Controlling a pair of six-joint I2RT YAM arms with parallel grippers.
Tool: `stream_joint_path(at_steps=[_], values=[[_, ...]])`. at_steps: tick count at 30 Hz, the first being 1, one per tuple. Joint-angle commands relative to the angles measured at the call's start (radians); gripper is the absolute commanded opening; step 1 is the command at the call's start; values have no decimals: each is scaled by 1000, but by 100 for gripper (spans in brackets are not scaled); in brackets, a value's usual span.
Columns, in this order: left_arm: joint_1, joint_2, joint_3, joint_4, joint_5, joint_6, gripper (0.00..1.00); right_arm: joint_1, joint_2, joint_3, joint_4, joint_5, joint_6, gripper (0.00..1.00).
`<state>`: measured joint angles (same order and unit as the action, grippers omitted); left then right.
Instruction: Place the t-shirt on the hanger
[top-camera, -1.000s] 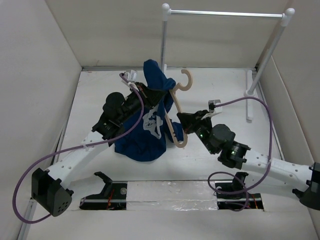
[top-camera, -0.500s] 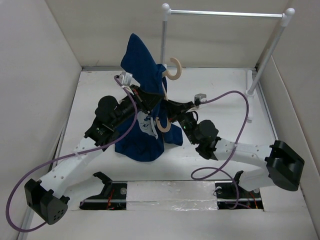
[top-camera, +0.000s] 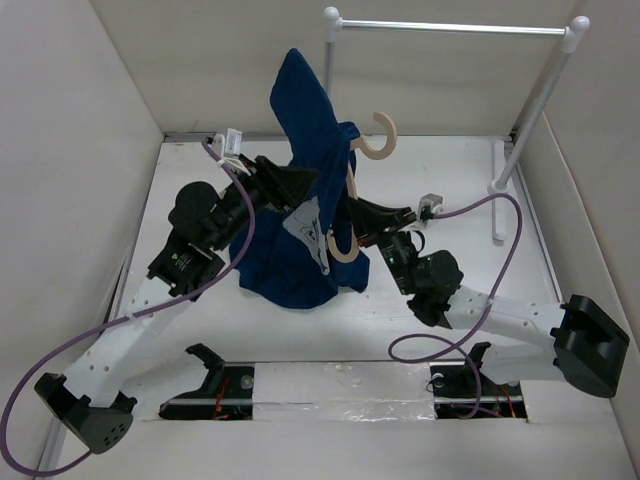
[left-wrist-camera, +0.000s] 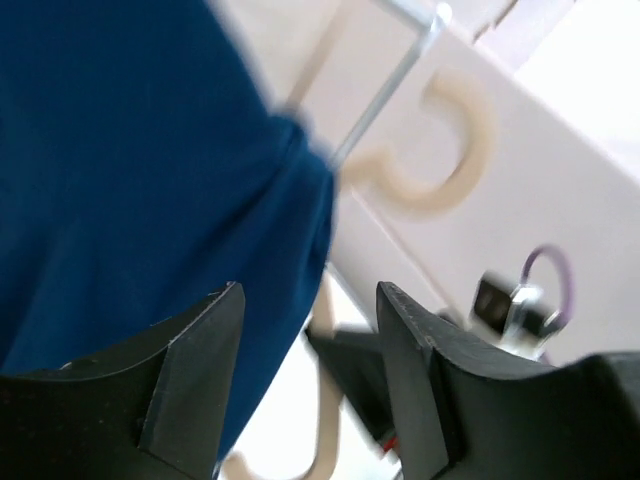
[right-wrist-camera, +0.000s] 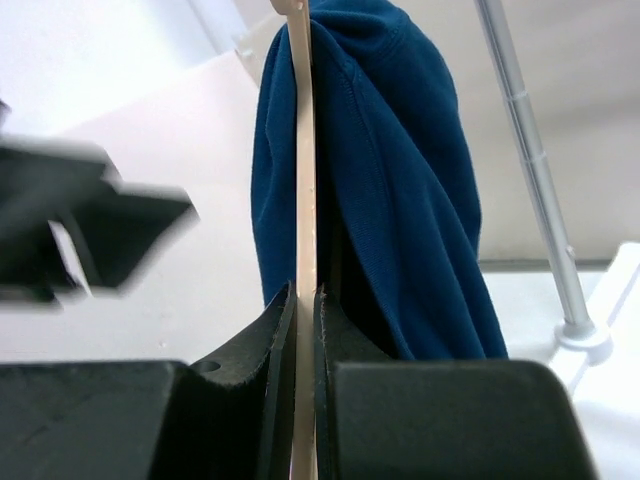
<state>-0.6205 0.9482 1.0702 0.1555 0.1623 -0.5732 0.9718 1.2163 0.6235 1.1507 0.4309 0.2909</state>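
Note:
The navy t-shirt (top-camera: 305, 120) hangs draped over the pale wooden hanger (top-camera: 378, 143), its white print (top-camera: 312, 232) facing the camera and one end sticking up high. My right gripper (top-camera: 362, 216) is shut on the hanger's thin frame (right-wrist-camera: 304, 200) and holds it up off the table. From that wrist the shirt (right-wrist-camera: 400, 170) hangs on the frame's right side. My left gripper (top-camera: 297, 185) stands open right beside the cloth, gripping nothing. Its wrist view shows the shirt (left-wrist-camera: 140, 170) at left and the hanger's hook (left-wrist-camera: 445, 150) beyond the fingers (left-wrist-camera: 190, 370).
A rack with white posts and a silver bar (top-camera: 450, 27) stands at the back right; one post (right-wrist-camera: 530, 170) rises just right of the shirt. White walls close in the table (top-camera: 200, 170) on three sides. Purple cables (top-camera: 515, 215) trail from both wrists.
My left gripper has opened and let go of the t-shirt, and that arm has drawn back to the left. The right arm has carried the hanger and shirt slightly higher.

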Motion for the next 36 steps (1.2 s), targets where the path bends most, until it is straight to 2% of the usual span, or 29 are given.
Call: stream_joint_path(at_steps=[1, 8, 13, 17, 20, 22, 25, 28, 29, 30, 31, 34, 35, 36], values=[[-1, 41, 92, 45, -64, 9, 52, 25, -26, -27, 115, 3, -12, 0], [-1, 172, 201, 64, -93, 13, 58, 70, -96, -85, 101, 35, -45, 0], [-1, 237, 215, 61, -148, 15, 61, 70, -143, -107, 69, 32, -47, 0], [-1, 253, 188, 137, -182, 13, 60, 70, -147, -107, 49, 16, -47, 0], [-1, 258, 154, 191, -121, 4, 48, 70, -133, -102, 49, 26, -45, 0], [-1, 247, 117, 213, -101, -2, 48, 70, -127, -100, 58, 46, -44, 0], [-1, 222, 70, 230, -112, 4, 40, 70, -133, -104, 53, 49, -36, 0], [-1, 228, 68, 217, -107, 15, 29, 70, -136, -102, 53, 40, -30, 0], [-1, 228, 71, 208, -112, 19, 14, 70, -141, -100, 52, 35, -30, 0], [-1, 228, 68, 194, -118, 19, 12, 70, -147, -100, 50, 34, -32, 0], [-1, 210, 59, 190, -151, 24, 12, 70, -155, -102, 46, 35, -29, 0], [-1, 143, 1, 185, -269, 33, 29, 61, -204, -107, -17, 43, -15, 0], [-1, 127, -15, 185, -292, 39, 43, 61, -219, -111, -28, 40, -9, 0], [-1, 117, -35, 179, -315, 41, 49, 47, -250, -120, -42, 28, -1, 0]])
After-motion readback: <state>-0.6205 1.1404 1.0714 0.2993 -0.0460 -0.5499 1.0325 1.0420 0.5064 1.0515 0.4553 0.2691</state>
